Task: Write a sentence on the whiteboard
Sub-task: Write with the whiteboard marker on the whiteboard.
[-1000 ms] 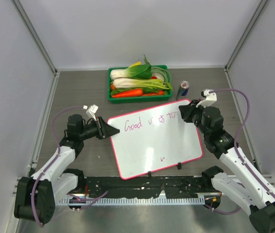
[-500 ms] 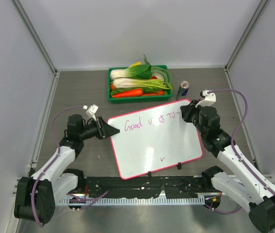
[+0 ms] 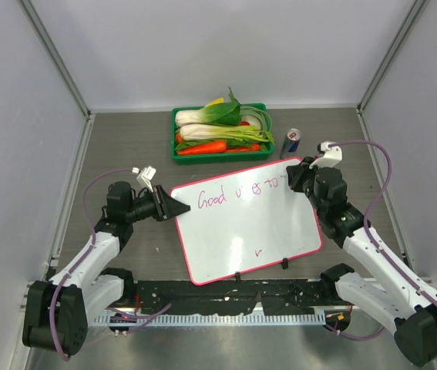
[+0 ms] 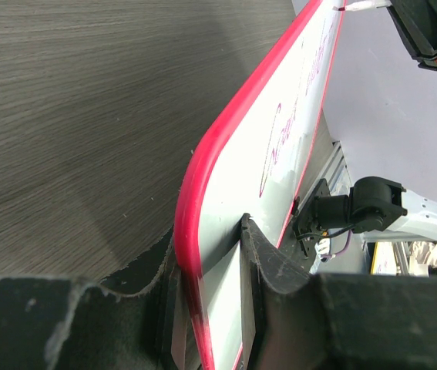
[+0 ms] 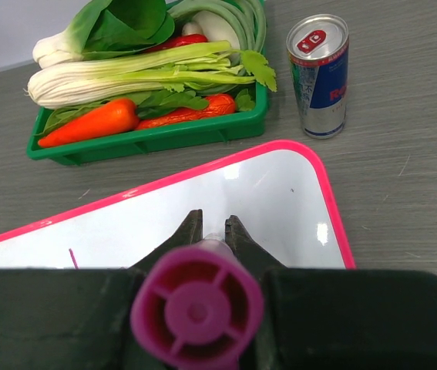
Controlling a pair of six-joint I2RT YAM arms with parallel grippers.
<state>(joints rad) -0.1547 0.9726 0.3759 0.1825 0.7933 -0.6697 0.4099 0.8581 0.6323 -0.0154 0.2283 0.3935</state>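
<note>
The whiteboard (image 3: 249,227) lies between your arms, left gripper (image 3: 173,206) pinching its left edge, and your right gripper (image 3: 292,182), squeezing the marker (image 5: 196,304), sits at the right end of the sentence (image 3: 245,190), so more words go rightward.

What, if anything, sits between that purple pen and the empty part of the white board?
Nothing visible does. The marker, held in the right arm's jaws, points at bare whiteboard. The can and vegetable tray sit beyond the board's far edge.
</note>
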